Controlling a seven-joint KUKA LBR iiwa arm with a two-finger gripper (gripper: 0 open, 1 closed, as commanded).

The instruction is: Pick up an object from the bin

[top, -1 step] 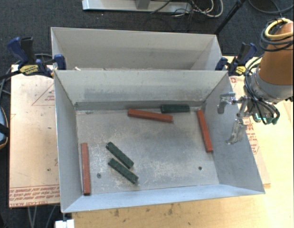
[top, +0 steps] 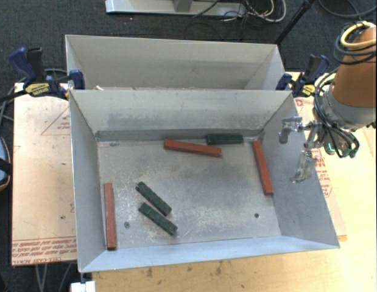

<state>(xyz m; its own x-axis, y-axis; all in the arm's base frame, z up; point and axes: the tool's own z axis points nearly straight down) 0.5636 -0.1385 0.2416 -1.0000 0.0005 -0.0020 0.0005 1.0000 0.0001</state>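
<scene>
While its 2 fingers [top: 288, 128] stand spread with nothing between them, the gripper [top: 293, 152] hangs over the sloped right wall of the bin [top: 176, 111]. Nearest is a long, thin red bar [top: 262, 166], flat on the floor along the foot of that wall. A rear red bar [top: 192, 147] and a rear green bar [top: 225, 139] lie just beside each other at the back wall. 2 green bars [top: 153, 198] and a left red bar [top: 109, 216] lie front left.

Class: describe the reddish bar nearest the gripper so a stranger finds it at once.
In the grey bin, look to the floor's right edge. The reddish bar runs front-to-back along the right wall; the other two lie at the back and far left.
</scene>
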